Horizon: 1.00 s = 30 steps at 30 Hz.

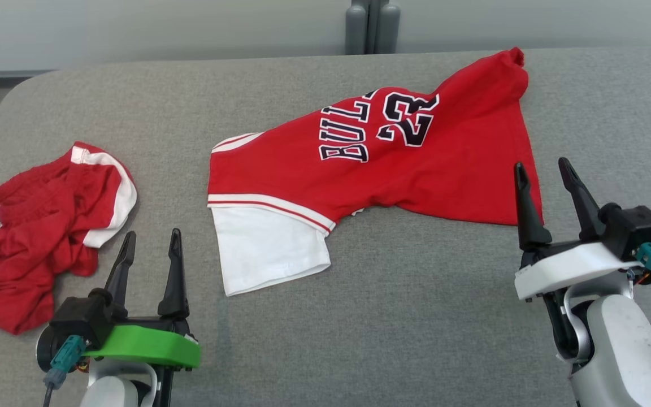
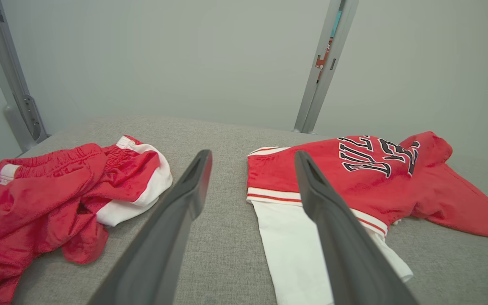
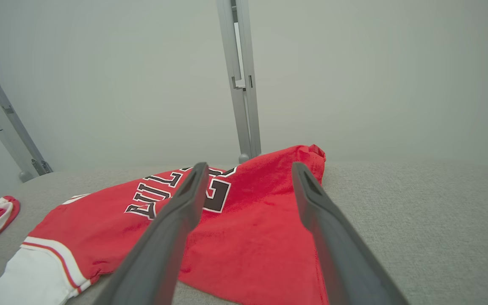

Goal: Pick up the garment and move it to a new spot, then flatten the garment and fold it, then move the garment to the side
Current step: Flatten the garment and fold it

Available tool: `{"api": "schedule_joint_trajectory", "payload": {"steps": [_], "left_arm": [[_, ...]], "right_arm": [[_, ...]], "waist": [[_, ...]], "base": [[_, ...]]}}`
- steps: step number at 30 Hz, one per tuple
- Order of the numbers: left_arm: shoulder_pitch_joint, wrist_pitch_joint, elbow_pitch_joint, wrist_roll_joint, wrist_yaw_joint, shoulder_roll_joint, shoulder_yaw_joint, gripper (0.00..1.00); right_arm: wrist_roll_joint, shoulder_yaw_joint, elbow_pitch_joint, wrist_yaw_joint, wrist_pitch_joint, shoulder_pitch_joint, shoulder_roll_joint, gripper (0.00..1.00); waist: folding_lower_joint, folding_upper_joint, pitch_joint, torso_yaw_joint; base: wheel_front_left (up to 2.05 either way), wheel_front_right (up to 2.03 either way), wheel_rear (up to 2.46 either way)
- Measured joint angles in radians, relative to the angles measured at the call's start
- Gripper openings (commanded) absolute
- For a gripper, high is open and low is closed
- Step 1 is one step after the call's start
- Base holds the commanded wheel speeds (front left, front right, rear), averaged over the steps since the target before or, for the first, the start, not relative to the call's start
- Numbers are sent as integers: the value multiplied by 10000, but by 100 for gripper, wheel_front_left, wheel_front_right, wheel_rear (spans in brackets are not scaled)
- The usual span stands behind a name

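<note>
A red garment (image 1: 404,164) with "BULLS 23" lettering and a white sleeve lies spread but skewed across the middle of the grey table (image 1: 416,316); it also shows in the left wrist view (image 2: 354,182) and the right wrist view (image 3: 244,228). My left gripper (image 1: 150,240) stands open near the front left, short of the white sleeve, holding nothing. My right gripper (image 1: 543,169) is open at the garment's right edge, its left finger over the red hem, nothing between the fingers.
A second red and white garment (image 1: 37,226) lies crumpled at the table's left edge, also in the left wrist view (image 2: 57,199). A grey post (image 1: 372,25) rises behind the table's far edge. Bare grey table lies at the front and far right.
</note>
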Motion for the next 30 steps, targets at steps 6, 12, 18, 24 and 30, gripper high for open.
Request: {"api": "schedule_joint_trajectory", "payload": {"steps": [6,12,18,24,30], "left_arm": [[345,0,-65,31,0,-10,276,100],[727,0,-198,100,0,-71,470,100],[895,0,-286,155,0,-125,428,100],[903,0,-274,159,0,-136,468,100],[922,0,-207,169,0,-151,418,100]], "right_arm": [[-144,90,-621,-2,476,749,324,100],[-230,-67,-759,-2,920,1230,481,100],[-303,-255,-863,-2,1131,1609,581,100],[-297,-211,-926,-2,1174,1735,637,100],[-257,-163,-913,-2,1244,1737,656,100]], "waist": [[0,0,-400,-440],[0,0,-787,-731],[0,0,-1050,-752],[0,0,-1115,-762],[0,0,-1132,-808]], "base": [[0,0,0],[0,0,0],[0,0,0],[0,0,0],[0,0,0]]}}
